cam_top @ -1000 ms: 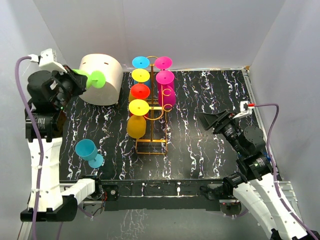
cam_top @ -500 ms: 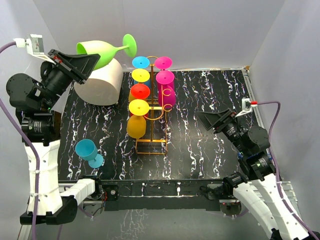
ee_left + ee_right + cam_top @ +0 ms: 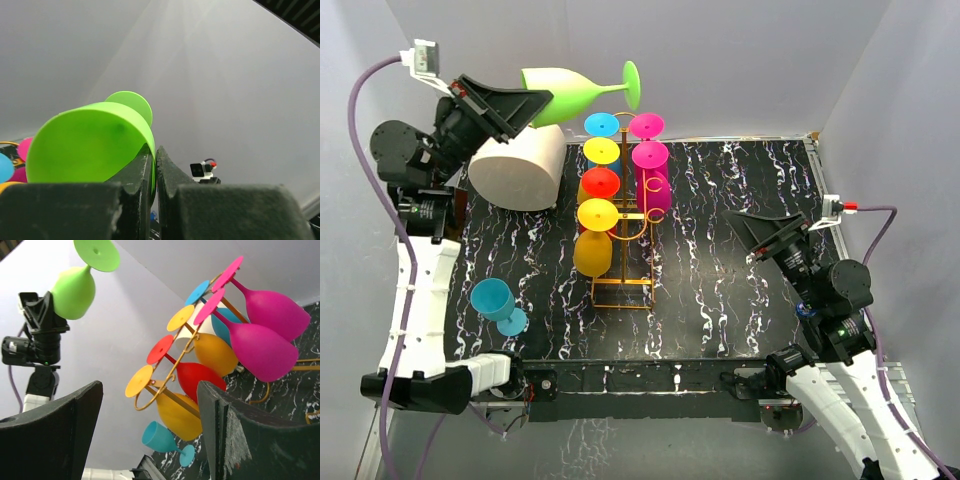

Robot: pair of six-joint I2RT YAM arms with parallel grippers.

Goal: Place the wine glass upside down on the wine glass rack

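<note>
The green wine glass [image 3: 575, 92] is held aloft, up & to the far-left of the wine glass rack [image 3: 620, 288]. It lies approx. horizontal w/ its foot pointed toward the rack's far end. The left gripper [image 3: 154, 167] is clamped on the bowl wall at the rim; the wall appears to be pinched between the two fingers. The right gripper [image 3: 752, 232] is rising slowly on the right of the rack, fingers apart, nothing held. The glass is judged to be plastic: light, stiff, not esp. fragile, but smooth, so a slip or pivot in such a thin rim pinch is poss. Hold is best kept on the bowl, since stem & foot must be left free for the rack's hooks, of which the near-right ones look unoccupied.
</note>
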